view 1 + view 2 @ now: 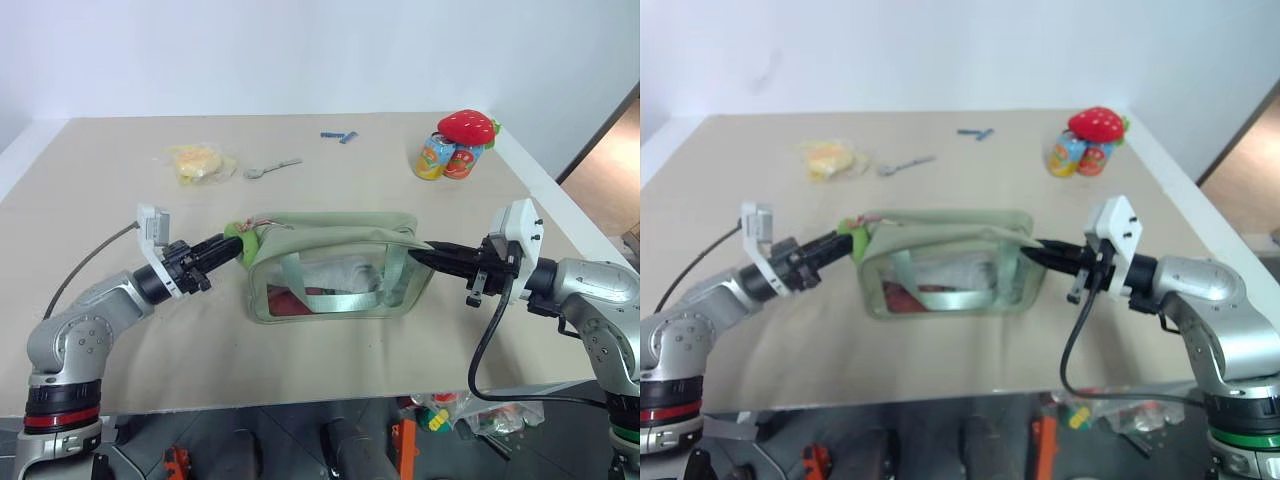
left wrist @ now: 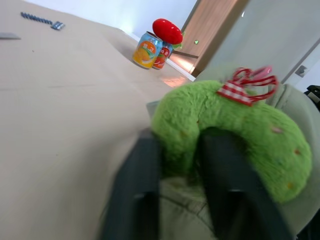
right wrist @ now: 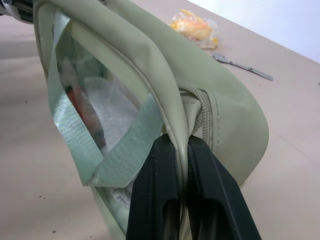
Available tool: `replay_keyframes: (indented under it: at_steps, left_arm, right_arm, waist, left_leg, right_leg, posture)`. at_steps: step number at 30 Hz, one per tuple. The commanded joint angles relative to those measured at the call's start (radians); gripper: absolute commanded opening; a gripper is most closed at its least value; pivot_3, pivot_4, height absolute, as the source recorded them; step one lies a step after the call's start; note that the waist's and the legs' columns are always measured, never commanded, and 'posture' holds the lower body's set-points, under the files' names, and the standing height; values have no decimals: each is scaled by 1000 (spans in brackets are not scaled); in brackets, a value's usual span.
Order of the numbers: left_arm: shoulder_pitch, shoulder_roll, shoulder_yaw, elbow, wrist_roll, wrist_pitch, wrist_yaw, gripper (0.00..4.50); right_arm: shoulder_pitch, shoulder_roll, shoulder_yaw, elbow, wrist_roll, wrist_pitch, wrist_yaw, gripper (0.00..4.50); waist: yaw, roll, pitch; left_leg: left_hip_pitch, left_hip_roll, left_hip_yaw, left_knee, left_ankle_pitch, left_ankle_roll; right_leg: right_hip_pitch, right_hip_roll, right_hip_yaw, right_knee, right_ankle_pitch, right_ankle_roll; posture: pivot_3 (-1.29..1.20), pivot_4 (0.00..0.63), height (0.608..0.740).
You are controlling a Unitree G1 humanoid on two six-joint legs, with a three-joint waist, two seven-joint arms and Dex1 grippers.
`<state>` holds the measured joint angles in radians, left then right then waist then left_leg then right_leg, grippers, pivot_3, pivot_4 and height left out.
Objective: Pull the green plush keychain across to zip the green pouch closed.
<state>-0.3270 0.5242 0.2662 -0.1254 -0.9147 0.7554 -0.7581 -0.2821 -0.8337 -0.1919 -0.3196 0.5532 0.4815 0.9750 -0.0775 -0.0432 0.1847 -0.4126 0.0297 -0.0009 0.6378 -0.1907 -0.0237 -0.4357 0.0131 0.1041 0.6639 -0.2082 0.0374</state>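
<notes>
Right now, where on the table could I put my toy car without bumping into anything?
The widest bare patch of table is along the near edge, in front of the green pouch. There is also room in the middle, between the spoon and the cans. The pouch's ends are crowded: the left tool is at the green plush keychain, and the right tool pinches the other end.

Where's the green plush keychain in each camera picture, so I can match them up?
Left eye: green plush keychain at the green pouch's left end.
Right eye: same spot.
Left wrist: centre-right, close up.
Right wrist: not seen.
Shared landmark: red strawberry plush on the cans.
</notes>
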Motion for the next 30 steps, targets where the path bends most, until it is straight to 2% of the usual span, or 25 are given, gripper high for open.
replay_keyframes:
  at_steps: [1, 8, 13, 16, 20, 24, 27, 30]
  left_arm:
    - [-20, 11, 13, -5, 11, -30, -17, 225]
    - [-49, 71, 69, -65, -49, 18, -6, 225]
    - [-166, 122, 75, -135, -174, 114, 19, 225]
    - [-283, 117, 13, -170, -219, 161, 25, 225]
    - [-377, 78, -86, -168, -182, 155, 8, 225]
    - [-425, 47, -178, -118, -89, 131, -2, 225]
    - [-434, 60, -241, -91, -22, 136, -40, 225]
    - [-442, 67, -254, -70, 9, 138, -61, 225]
  right_arm:
    - [2, -14, -9, -3, -8, -7, 0, 0]
    - [9, -16, -13, 0, -15, -14, 5, 0]
    - [5, -17, -11, 10, -18, -18, 10, 0]
    - [-3, -16, -4, 23, -23, -26, 15, 0]
    - [-15, -12, 7, 39, -30, -37, 20, 0]
    - [-22, -5, 16, 44, -36, -45, 19, 0]
    - [-19, -2, 16, 43, -38, -50, 16, 0]
    - [-14, -2, 15, 42, -41, -53, 12, 0]
  waist:
    - [0, 0, 0]
    - [0, 0, 0]
    - [1, -1, 1]
    - [1, -1, 1]
    - [1, -1, 1]
    - [0, -1, 1]
    - [0, -1, 1]
    - [0, -1, 1]
  left_leg:
    - [0, 0, 0, 0, 0, 0]
    - [0, 0, 0, 0, 0, 0]
    - [-1, 0, 0, 0, 0, 0]
    - [-1, 0, 0, 0, 0, 0]
    - [-1, -1, 0, 0, 0, 0]
    - [0, -1, -1, -1, 0, 0]
    - [-1, -1, -1, -1, 0, 0]
    - [-1, -1, -1, -1, 0, 0]
  right_leg:
    - [0, 0, 0, 0, 0, 0]
    - [0, 0, 0, 0, 0, 0]
    - [0, 0, 0, 0, 0, 0]
    - [0, 0, 0, -1, 0, 0]
    - [0, 0, 0, -1, 0, 1]
    - [0, 0, 0, -1, 0, 1]
    - [0, 1, 0, -1, 0, 1]
    - [0, 0, 0, -1, 0, 1]
  posture:
    - [0, 150, 740]
    - [0, 150, 740]
    - [0, 150, 740]
    - [0, 150, 740]
    - [0, 150, 740]
    - [0, 150, 740]
    - [0, 150, 740]
    - [0, 150, 740]
